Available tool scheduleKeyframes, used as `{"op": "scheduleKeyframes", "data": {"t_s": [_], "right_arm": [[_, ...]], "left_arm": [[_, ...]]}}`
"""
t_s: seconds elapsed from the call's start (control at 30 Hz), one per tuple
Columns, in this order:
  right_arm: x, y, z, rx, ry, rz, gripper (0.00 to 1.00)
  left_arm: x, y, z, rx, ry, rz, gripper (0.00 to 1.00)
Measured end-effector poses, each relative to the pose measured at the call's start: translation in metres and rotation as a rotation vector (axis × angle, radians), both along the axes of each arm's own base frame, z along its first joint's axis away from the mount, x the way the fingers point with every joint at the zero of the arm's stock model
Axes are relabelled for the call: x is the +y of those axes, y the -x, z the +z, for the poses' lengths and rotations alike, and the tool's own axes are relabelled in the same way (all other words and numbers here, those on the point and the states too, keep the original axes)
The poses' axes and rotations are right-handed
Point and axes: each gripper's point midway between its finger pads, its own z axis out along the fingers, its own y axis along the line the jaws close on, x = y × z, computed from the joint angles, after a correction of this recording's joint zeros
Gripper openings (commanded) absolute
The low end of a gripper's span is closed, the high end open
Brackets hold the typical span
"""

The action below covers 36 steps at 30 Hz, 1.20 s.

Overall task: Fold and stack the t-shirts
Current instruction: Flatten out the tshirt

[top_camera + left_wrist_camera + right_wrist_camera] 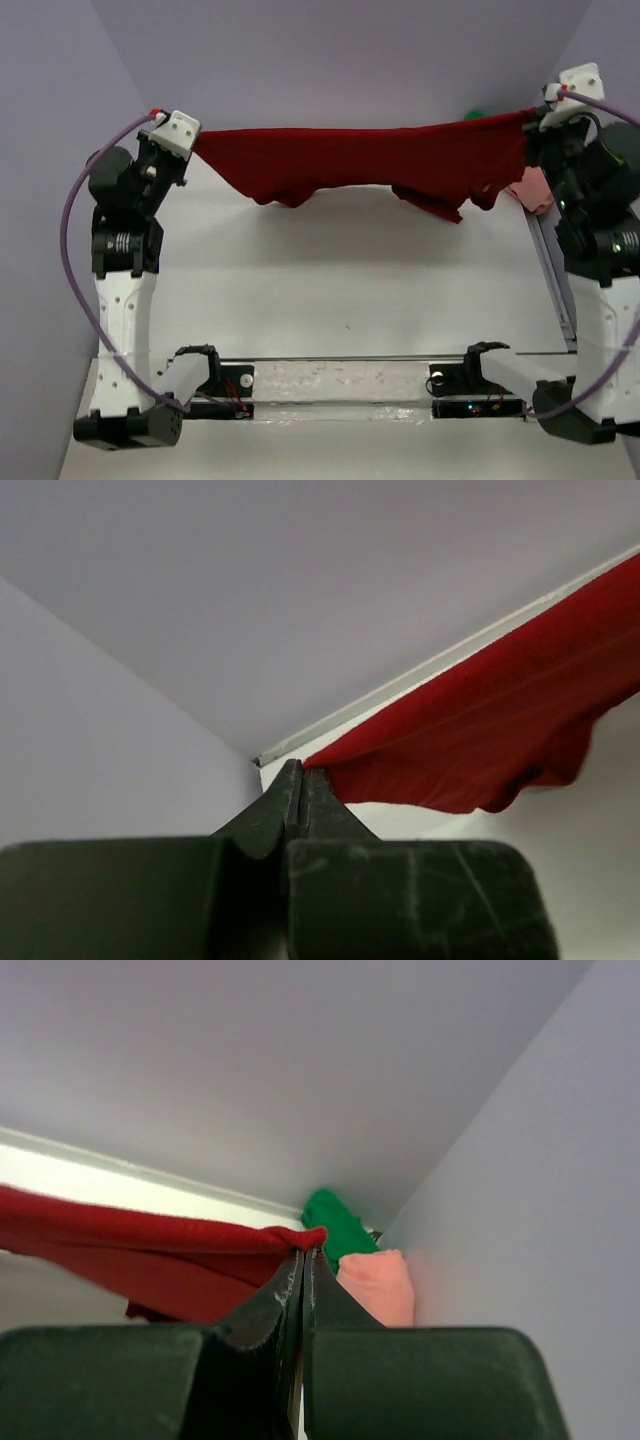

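In the left wrist view the dark red t-shirt [480, 730] runs off the right edge, and the left gripper [297, 772] hides how much cloth sits between its pressed fingers. In the right wrist view the same shirt is cut off at the left edge. The right gripper [304, 1255] covers the lower parts of the green t-shirt [335, 1222] and the salmon pink t-shirt [380, 1285]. From above, only a scrap of green shows over the red cloth. The right arm [600, 260], itself cut by the right edge, hides part of the pink shirt. Both grippers' fingertips show in the wrist views.
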Motion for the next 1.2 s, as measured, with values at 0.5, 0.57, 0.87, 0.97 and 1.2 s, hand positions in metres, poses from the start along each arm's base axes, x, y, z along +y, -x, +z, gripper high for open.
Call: {"op": "scheduleKeyframes", "data": {"t_s": [0.5,0.57,0.87,0.97,1.2], "right_arm": [[-0.023,0.068,0.041,-0.161,-0.017,-0.087,0.0],[-0.023,0.05,0.04,-0.148,-0.011,-0.097,0.0],[-0.009,-0.099,-0.018,0.016,0.026,-0.11,0.0],[-0.003,-0.159,-0.07,0.13,0.047,-0.108,0.0],[0.008,-0.258,-0.144,0.256,0.083,-0.104,0.0]], "left_arm": [[-0.022,0.104,0.116,-0.317,0.008,-0.099,0.0],[-0.02,0.093,0.113,-0.303,0.017,-0.087,0.0],[0.001,-0.003,0.063,-0.19,0.053,0.015,0.0],[0.01,-0.049,0.028,-0.126,0.057,0.057,0.0],[0.027,-0.153,-0.08,0.107,0.081,0.145,0.0]]}}
